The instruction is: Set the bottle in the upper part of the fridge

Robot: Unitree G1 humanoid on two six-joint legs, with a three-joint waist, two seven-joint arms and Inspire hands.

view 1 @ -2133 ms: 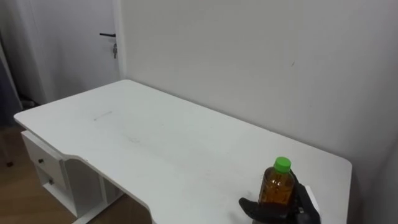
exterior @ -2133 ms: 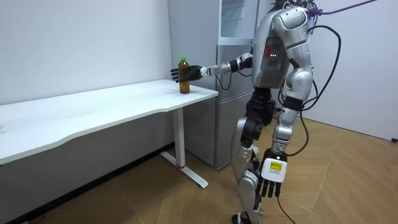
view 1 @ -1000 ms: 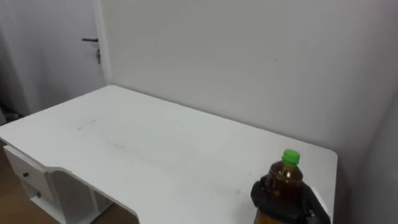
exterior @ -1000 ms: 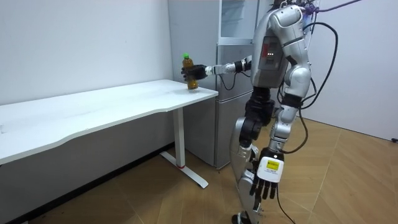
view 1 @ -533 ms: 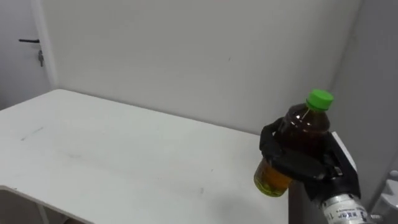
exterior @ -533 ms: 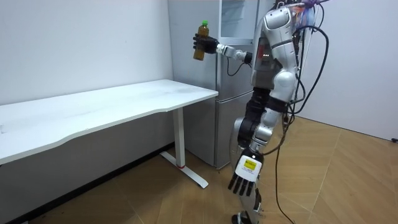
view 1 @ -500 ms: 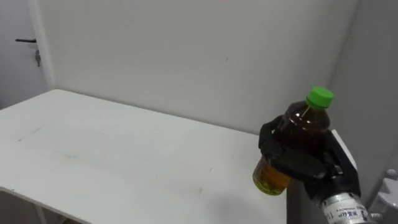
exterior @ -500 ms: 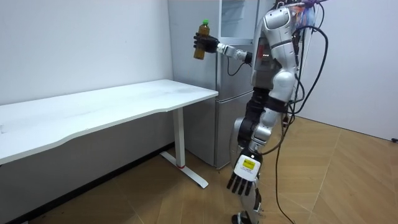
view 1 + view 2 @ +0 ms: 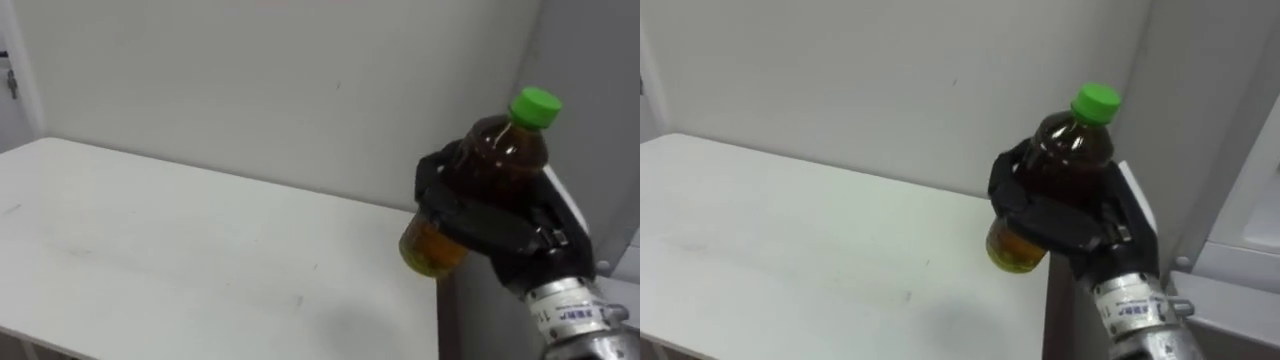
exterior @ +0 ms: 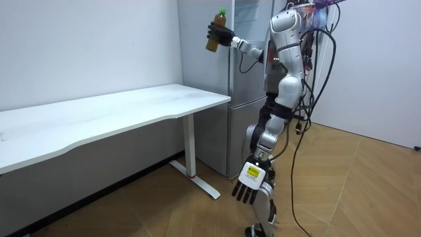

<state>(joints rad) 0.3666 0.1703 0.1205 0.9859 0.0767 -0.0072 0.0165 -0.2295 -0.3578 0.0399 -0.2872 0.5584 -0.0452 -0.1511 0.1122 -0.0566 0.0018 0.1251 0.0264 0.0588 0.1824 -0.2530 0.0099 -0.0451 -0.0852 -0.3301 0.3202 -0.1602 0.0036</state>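
Observation:
A bottle [image 9: 495, 160] of brown drink with a green cap is in the air, tilted a little, off the right end of the white table [image 9: 150, 260]. My right hand [image 9: 490, 235] is shut on the bottle's middle, with dark fingers wrapped round it. In the room view the bottle [image 10: 212, 38] is held at shoulder height in front of the grey fridge [image 10: 242, 99], near its upper part [image 10: 248, 20]. My left hand [image 10: 245, 191] hangs low beside my leg, with its fingers straight.
The long white table [image 10: 99, 118] stands against the white wall, its right end next to the fridge. The fridge's grey side [image 9: 1200, 110] rises just behind my raised hand. Wooden floor spreads out around where I stand.
My right hand has carried the bottle up from the table's end to shoulder height by the fridge. I have turned towards the fridge, so the eye views have shifted right.

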